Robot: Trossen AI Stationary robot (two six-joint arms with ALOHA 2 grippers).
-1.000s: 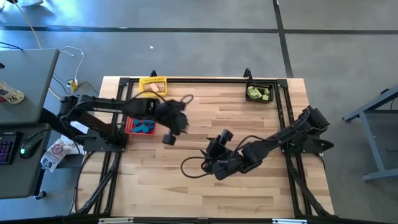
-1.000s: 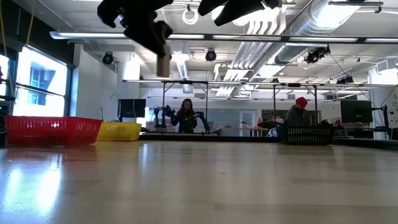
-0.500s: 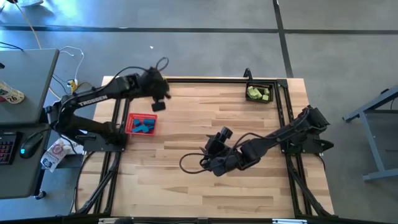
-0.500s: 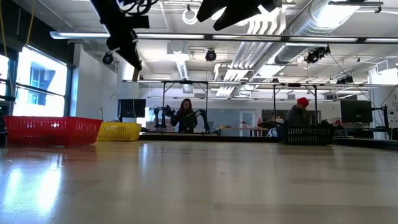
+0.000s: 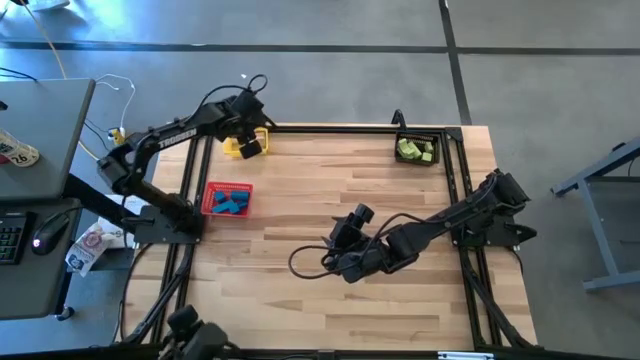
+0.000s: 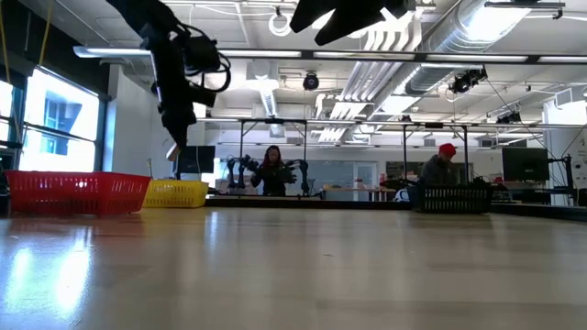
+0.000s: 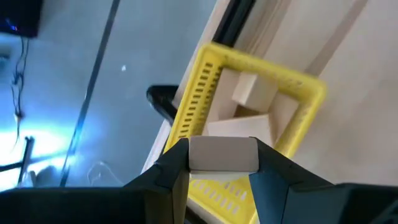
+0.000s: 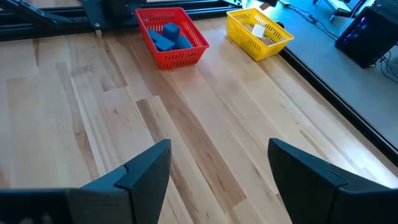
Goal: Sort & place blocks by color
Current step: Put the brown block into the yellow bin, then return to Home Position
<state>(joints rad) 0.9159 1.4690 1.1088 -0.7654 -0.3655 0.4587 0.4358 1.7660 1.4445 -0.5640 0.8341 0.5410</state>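
Observation:
My left gripper [image 7: 222, 163] hangs over the yellow basket [image 7: 205, 81] at the table's far left corner, shut on a plain tan block [image 7: 222, 149]. In the high view it [image 5: 250, 146] covers most of that basket [image 5: 232, 148]. More tan blocks [image 7: 252, 93] lie inside the basket. Blue blocks [image 5: 230, 203] lie in the red basket [image 5: 212, 190], and green blocks [image 5: 415, 150] in the black basket [image 5: 440, 158] at the far right. My right gripper [image 8: 217, 180] hovers open above the middle of the table [image 5: 335, 258], holding nothing. My left gripper pinches the tan block by two opposite sides [image 7: 194, 155] between its two fingers [image 7: 174, 171]. The fingers slant downward toward the table's far left corner. The block sits level in the hold, lifted clear above the yellow basket's near rim.
The red basket [image 8: 171, 34] and yellow basket [image 8: 258, 31] stand side by side along the left edge. A black frame rail [image 5: 330, 128] runs along the table's far edge. People stand in the room beyond the table [image 6: 273, 170]. Bare wood lies between the baskets [image 5: 330, 180].
My left gripper has swung from beside the red basket toward the table's far left corner, turning and rolling as it went, and now hangs over the yellow basket. The tan block has stayed in its fingers, clear of the table.

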